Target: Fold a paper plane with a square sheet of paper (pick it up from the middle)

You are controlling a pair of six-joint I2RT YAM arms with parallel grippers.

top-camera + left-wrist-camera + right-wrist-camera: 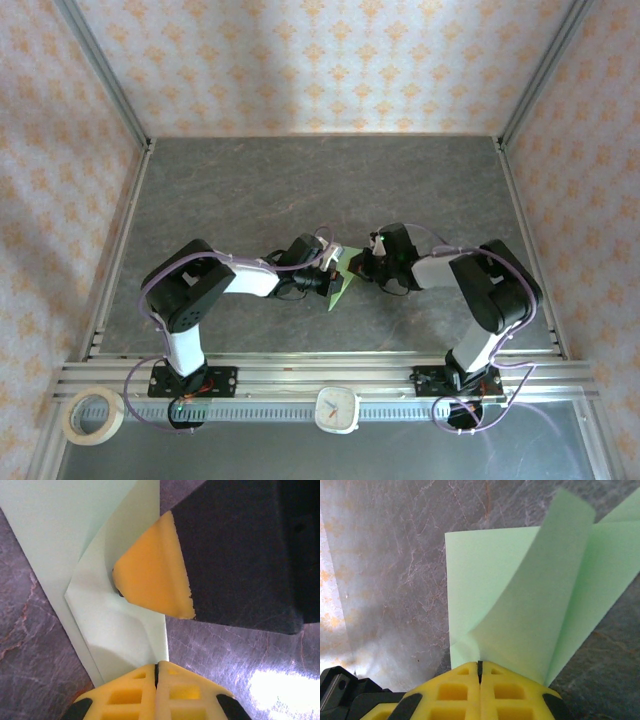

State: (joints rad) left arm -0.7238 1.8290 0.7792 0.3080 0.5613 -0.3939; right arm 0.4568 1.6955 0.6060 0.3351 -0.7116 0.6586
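Observation:
The square sheet of paper (342, 283) is pale green and partly folded, with a pointed end toward the near edge. It sits between the two arms at the table's middle. My left gripper (328, 279) is shut on its left side. In the left wrist view the paper (112, 630) runs into the closed left gripper (157, 667), and a right fingertip (150, 575) presses on a folded layer. My right gripper (360, 265) is shut on the other side. In the right wrist view the sheet (485, 580) lies flat, one flap curls upward, and its edge is pinched in the right gripper (480, 666).
The grey marbled table (320, 190) has free room behind the arms. Patterned walls enclose it on three sides. On the near side, past the aluminium rail (320, 372), lie a tape roll (93, 415) and a small white clock (338, 408).

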